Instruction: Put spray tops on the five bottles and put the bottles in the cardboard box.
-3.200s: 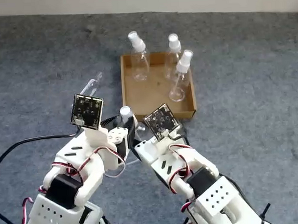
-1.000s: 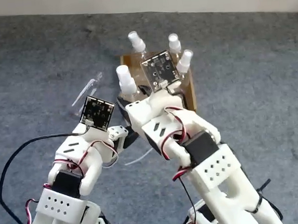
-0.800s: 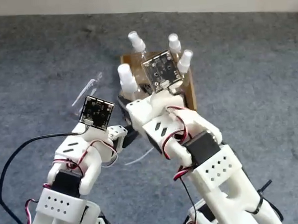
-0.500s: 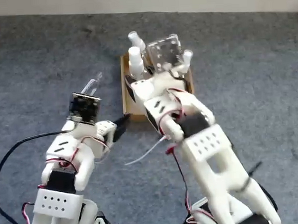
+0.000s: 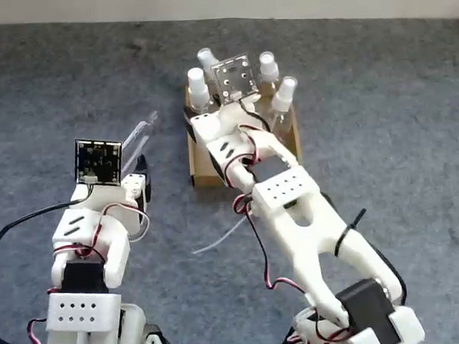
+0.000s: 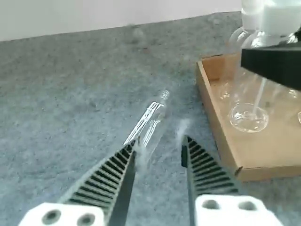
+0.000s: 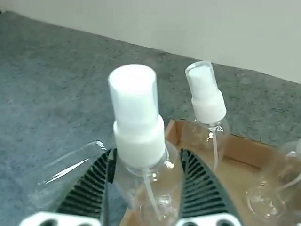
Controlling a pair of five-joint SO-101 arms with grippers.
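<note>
bottles (image 5: 280, 111): three stand capped in the cardboard box (image 5: 204, 164); right jaws clamp a fourth capped bottle (image 5: 197, 87) at its 9 o'clock edge. fifth bottle (image 5: 137, 135) lies topless on the counter (image 5: 383, 171) further toward 9 o'clock, left jaws apart beside it, empty. that one looks like the last job.

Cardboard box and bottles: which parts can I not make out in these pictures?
- High view: the right arm hides the middle of the box and the held bottle below its top.
- Right wrist view: the picture's edge cuts off that bottle's base.
- Left wrist view: the edge cuts off its top, and the right arm's dark finger covers part of its body.
</note>
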